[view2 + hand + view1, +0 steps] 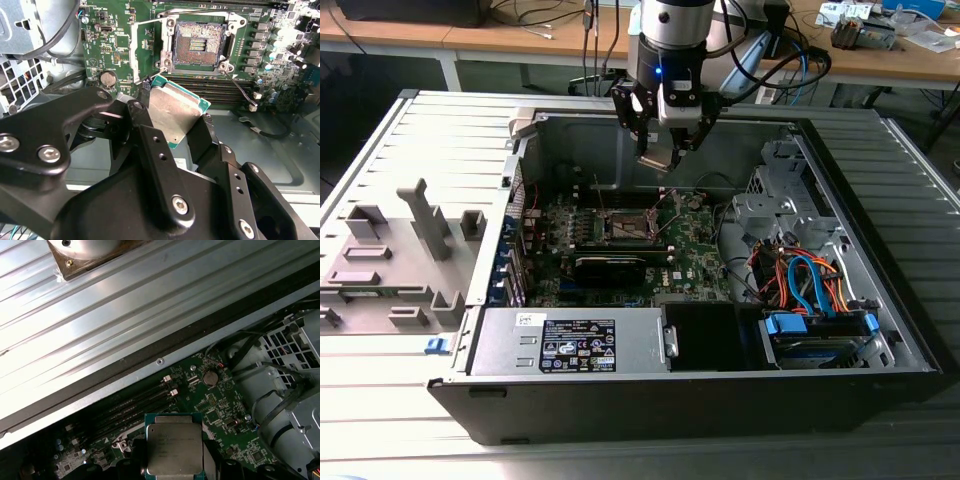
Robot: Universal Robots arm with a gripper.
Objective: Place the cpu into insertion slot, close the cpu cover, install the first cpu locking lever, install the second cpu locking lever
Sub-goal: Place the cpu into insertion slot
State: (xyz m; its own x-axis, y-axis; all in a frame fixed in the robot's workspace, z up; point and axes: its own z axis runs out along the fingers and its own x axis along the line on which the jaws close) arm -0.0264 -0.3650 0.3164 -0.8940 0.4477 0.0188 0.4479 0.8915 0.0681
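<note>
My gripper hangs above the open computer case, shut on the cpu, a flat square chip with a silver-grey top and green edge. In both wrist views the cpu sits between the black fingers, which press on two opposite sides. The insertion slot lies open on the green motherboard a short way beyond the chip, its dark pin field bare. The cpu cover, a thin silvery frame, stands swung open beside the slot. A thin wire lever juts out from the slot's corner. In the exterior view the slot lies below the gripper.
Black memory slots run between the cpu and the socket. A black card crosses the board. A power supply and a drive bay with blue and orange cables fill the case's near side. A grey fixture stands at the exterior view's left.
</note>
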